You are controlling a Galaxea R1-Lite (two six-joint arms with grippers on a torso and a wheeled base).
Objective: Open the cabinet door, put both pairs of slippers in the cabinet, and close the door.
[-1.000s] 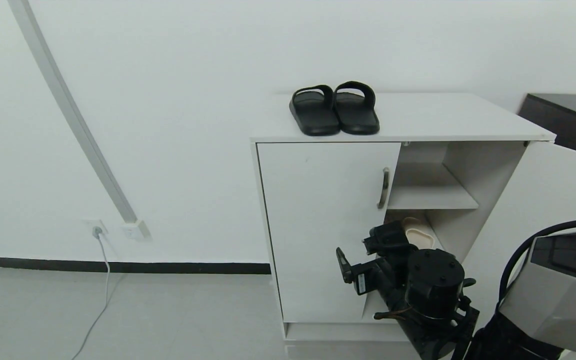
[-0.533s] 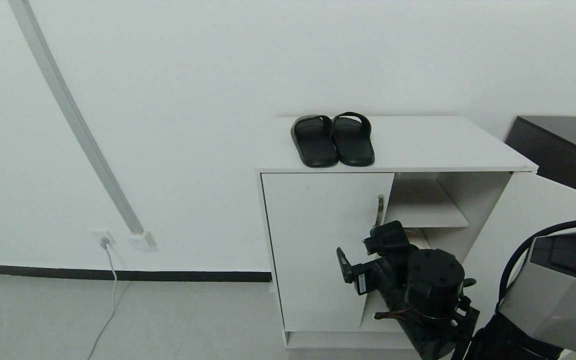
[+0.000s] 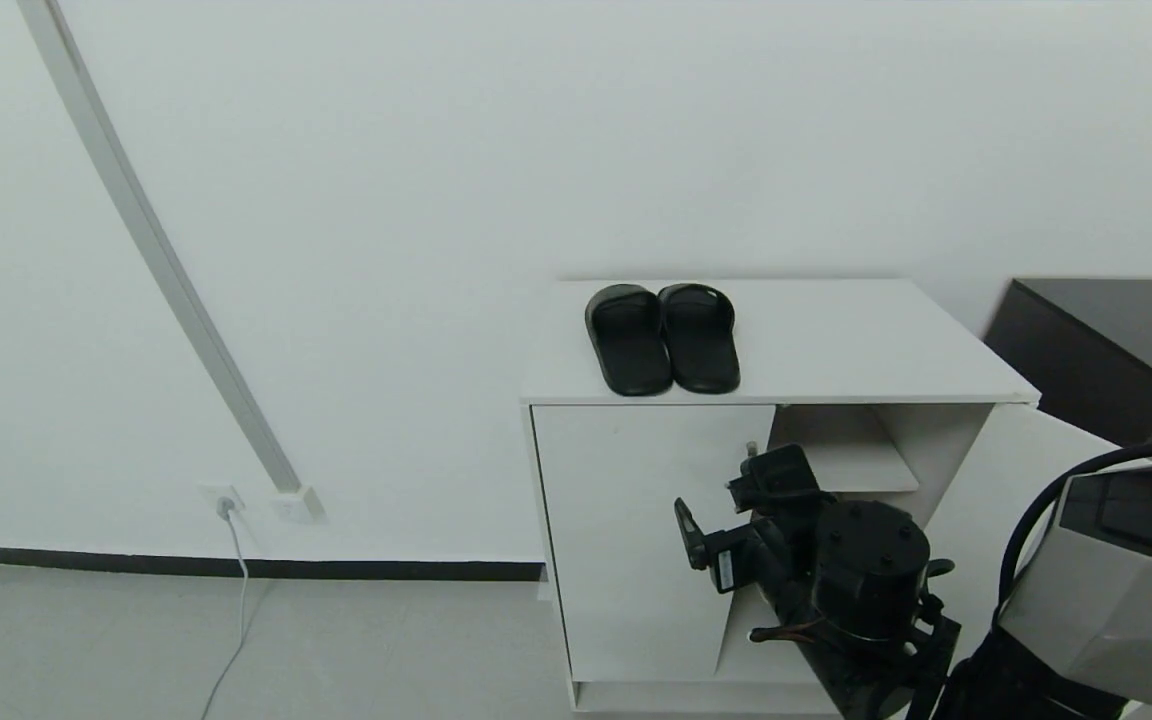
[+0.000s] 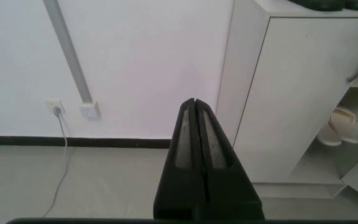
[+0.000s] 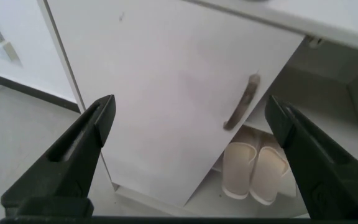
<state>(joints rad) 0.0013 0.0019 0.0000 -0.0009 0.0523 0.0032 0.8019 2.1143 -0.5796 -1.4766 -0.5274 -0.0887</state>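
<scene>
A pair of black slippers (image 3: 662, 337) lies side by side on top of the white cabinet (image 3: 836, 340). A pale beige pair (image 5: 253, 169) rests on the cabinet's bottom shelf, behind the open right door (image 3: 1006, 490); the same beige pair (image 4: 340, 124) appears past the left door in the left wrist view. The left door (image 3: 636, 530) is shut, its metal handle (image 5: 240, 109) at its inner edge. My right gripper (image 5: 190, 106) is open and holds nothing, in front of the left door near the handle. My left gripper (image 4: 194, 106) is shut and holds nothing, off to the cabinet's left.
A dark piece of furniture (image 3: 1106, 350) stands right of the cabinet. On the wall to the left are a slanted grey conduit (image 3: 156, 250) and a socket (image 3: 226, 497) with a cable trailing onto the grey floor (image 3: 136, 640).
The head camera has risen or tilted up, so the cabinet and slippers sit lower in the picture. The beige slippers are now hidden behind my right arm there.
</scene>
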